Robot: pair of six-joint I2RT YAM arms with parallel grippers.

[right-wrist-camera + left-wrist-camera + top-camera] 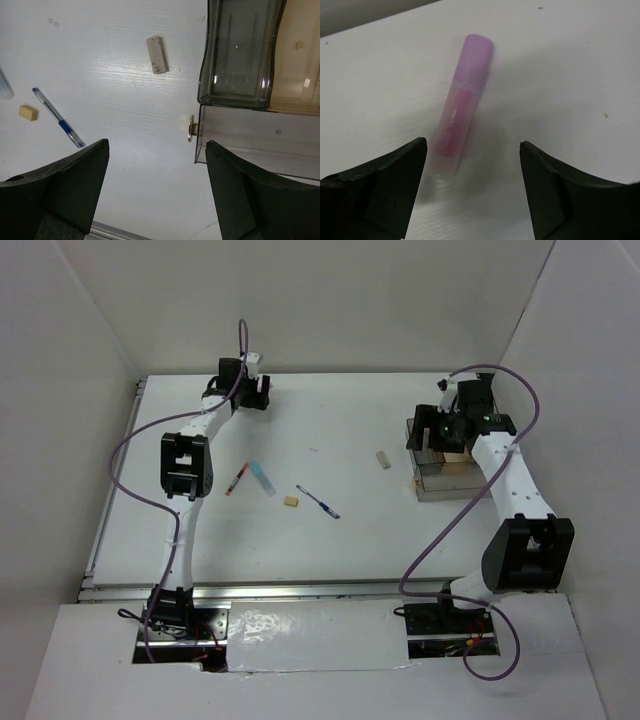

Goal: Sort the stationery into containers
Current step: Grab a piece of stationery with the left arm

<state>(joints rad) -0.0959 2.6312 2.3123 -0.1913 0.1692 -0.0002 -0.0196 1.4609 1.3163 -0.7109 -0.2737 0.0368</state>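
L gripper (pixel 472 147) is wide apart w/ nothing in it. It hangs low over the pink bar (pixel 460 120), which lies flat on the table (pixel 330 420), far from the clear tray (pixel 432 485), at the other side. R gripper (pixel 156 145) is apart too & empty, just above the tray's edge, by its smoky-grey part (pixel 240 55). The beige block (pixel 382 459) lies near the tray. Further from the tray: blue pen (pixel 318 501), tan cube (pixel 291 502), light-blue bar (pixel 263 477), then red pen (pixel 237 478), all loose on the table
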